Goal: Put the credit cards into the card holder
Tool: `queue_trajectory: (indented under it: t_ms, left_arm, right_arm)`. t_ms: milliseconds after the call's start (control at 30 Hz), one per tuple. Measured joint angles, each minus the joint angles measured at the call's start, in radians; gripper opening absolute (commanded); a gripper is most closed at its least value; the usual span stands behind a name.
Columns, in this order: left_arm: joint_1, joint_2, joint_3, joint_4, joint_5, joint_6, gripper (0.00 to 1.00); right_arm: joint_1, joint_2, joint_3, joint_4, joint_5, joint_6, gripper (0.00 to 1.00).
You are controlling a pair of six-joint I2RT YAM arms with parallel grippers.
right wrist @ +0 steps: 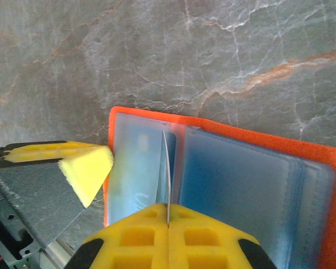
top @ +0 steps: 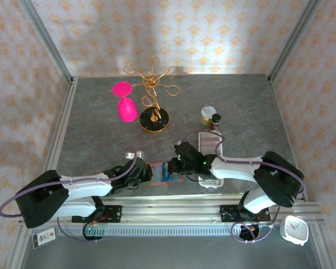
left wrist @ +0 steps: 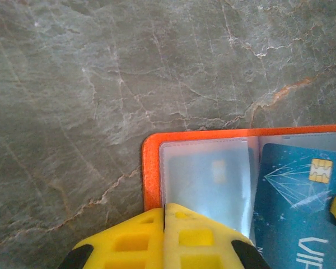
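Note:
The card holder (top: 157,174) lies open near the table's front edge, orange-red outside (left wrist: 150,168) with clear blue-grey pockets (right wrist: 241,185). A pale credit card (left wrist: 210,179) sits inside the left pocket. My left gripper (left wrist: 165,208) is shut, its yellow tips resting on the near edge of that left pocket. My right gripper (right wrist: 168,216) is shut on a teal credit card (left wrist: 294,196) with a gold chip. In the right wrist view this card stands edge-on (right wrist: 167,168) over the fold between the pockets. The left gripper's fingertip (right wrist: 87,168) touches the holder's left side.
A gold wire stand (top: 154,119) on a black base and a pink glass (top: 126,107) stand mid-table. A tin (top: 207,115), a small bottle (top: 215,119) and a white slotted tray (top: 210,140) are behind the right arm. A white clock (top: 294,230) sits front right.

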Motion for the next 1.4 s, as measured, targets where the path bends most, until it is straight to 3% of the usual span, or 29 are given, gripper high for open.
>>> queue_trajectory:
  t_ms: [467,733,1067,1233,1400]
  left_arm:
    - [0.0,0.0,-0.008,0.017,0.0,-0.003,0.01]
    - [0.0,-0.008,-0.018,0.026,0.0,-0.003,0.02]
    - [0.0,-0.014,-0.024,0.029,0.0,-0.003,0.03]
    - [0.0,-0.014,-0.024,0.03,0.0,-0.003,0.03]
    - [0.0,-0.014,-0.024,0.03,0.0,-0.003,0.03]
  right_arm:
    - [0.0,0.048,0.012,0.023,-0.014,0.008,0.0]
    - [0.0,0.079,0.019,0.043,-0.023,0.011,0.06]
    - [0.009,0.091,0.047,-0.013,0.026,-0.006,0.33]
    - [0.011,0.061,0.051,-0.059,0.065,-0.016,0.32]
    - [0.011,0.042,0.051,-0.091,0.095,-0.019,0.17]
